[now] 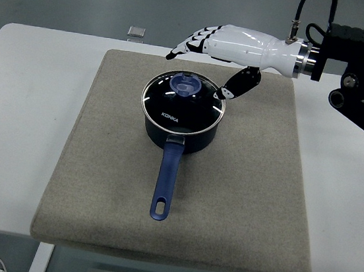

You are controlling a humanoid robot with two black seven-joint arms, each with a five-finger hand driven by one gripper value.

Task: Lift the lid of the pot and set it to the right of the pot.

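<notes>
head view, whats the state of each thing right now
pot: upright on the grey mat, lid on, blue handle toward the near edge
pot lid: seated on the pot, not yet lifted
lid knob: untouched
right hand: open, fingers spread, hovering above the far right of the lid, holding nothing
small grey object: lying on the table's far edge

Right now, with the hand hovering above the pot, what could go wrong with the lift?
1. The right hand sits behind and right of the knob, with its fingers open; closing from there could miss the knob.
2. The lid looks like smooth glass, so a loose grip might let it slide.
3. The pot stands free on the mat; a sideways nudge could swing its long handle.
</notes>
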